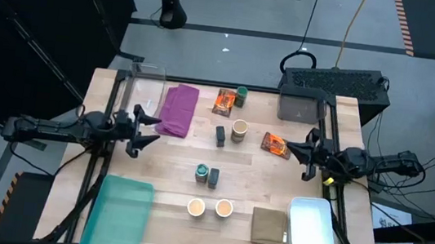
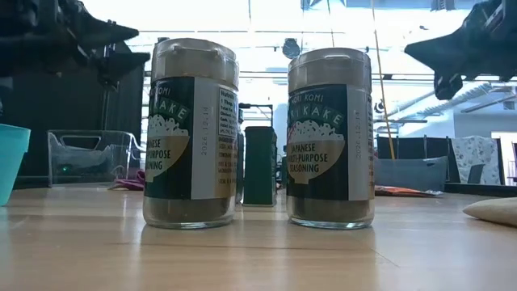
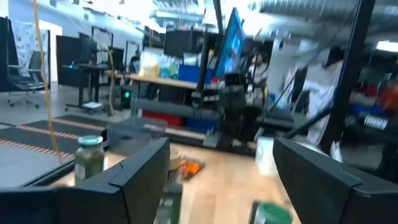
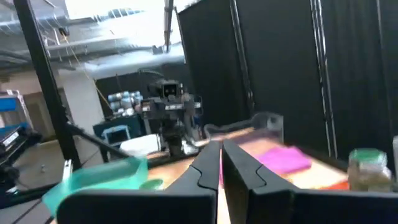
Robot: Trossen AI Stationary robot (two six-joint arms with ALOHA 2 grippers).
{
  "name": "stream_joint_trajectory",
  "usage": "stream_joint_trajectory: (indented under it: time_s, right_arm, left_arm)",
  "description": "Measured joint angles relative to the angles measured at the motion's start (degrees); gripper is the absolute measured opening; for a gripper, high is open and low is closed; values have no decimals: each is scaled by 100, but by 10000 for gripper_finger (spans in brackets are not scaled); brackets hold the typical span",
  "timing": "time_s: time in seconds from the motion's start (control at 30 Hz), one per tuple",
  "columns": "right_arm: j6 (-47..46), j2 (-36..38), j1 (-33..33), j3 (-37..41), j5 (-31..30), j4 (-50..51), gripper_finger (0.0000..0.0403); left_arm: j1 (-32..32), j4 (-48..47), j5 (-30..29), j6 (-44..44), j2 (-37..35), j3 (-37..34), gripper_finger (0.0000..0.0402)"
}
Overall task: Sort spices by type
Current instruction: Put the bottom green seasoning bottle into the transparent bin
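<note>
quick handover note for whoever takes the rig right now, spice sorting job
Left gripper: open, empty, at the table's left side near the purple cloth.
Right gripper: shut, empty, at the right side.
Spices, all on the table: orange packets and; green-lidded jars and; dark blocks and; tan-topped cups.
Done: two cups sit together at the front; otherwise types are mixed.
Left: group the rest by type.

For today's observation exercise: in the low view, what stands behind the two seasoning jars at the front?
Between the left jar and the right jar a dark green block stands upright. A purple cloth edge shows farther back. Whatever sits directly behind the jars is covered.
</note>
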State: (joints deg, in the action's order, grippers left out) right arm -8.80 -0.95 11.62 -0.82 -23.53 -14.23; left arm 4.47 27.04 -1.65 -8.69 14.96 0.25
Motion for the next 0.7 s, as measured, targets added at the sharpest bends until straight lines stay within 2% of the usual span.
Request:
stream_joint_trajectory:
  time_s: [0.17, 0.37, 0.6, 0.7]
  right_arm:
    - [530, 0, 0, 0, -2, -185, 0]
    - [648, -140, 0, 0, 0, -414, 0]
    - [654, -867, 0, -73, 7, -1073, 0]
    - [620, -1213, 0, -343, -7, -1090, 0]
  left_arm:
    - [0, 348, -2, -353, 0, 0, 290]
    - [0, 716, -76, -585, 0, 0, 290]
    - [1, 950, -1217, -679, 0, 0, 290]
    - [0, 949, -1402, -780, 0, 0, 290]
